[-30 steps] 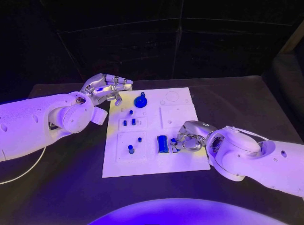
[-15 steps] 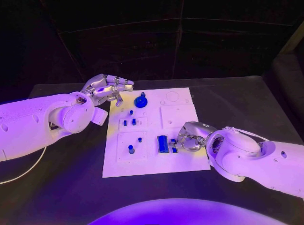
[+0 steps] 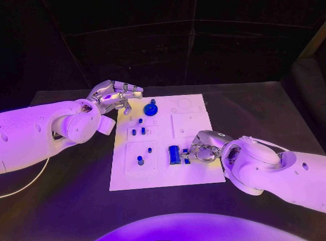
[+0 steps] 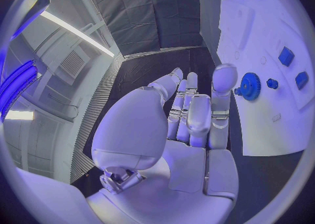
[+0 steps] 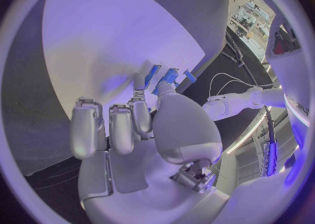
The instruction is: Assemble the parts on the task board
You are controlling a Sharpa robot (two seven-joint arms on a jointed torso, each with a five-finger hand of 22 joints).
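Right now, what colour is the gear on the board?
Blue; the gear shows best in the left wrist view.

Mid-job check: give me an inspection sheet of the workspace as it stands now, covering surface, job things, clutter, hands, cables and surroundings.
Surface: black table, task board in the middle.
Job things: blue gear at the board's far part; small blue parts mid-board; blue block at the near part, beside the right hand.
Clutter: nothing seen.
Hands: left hand at the board's far left corner, fingers curled, holding nothing; right hand low over the board by the blue block, grip cannot be told.
Cables: white cable under the left arm.
Surroundings: dark backdrop.
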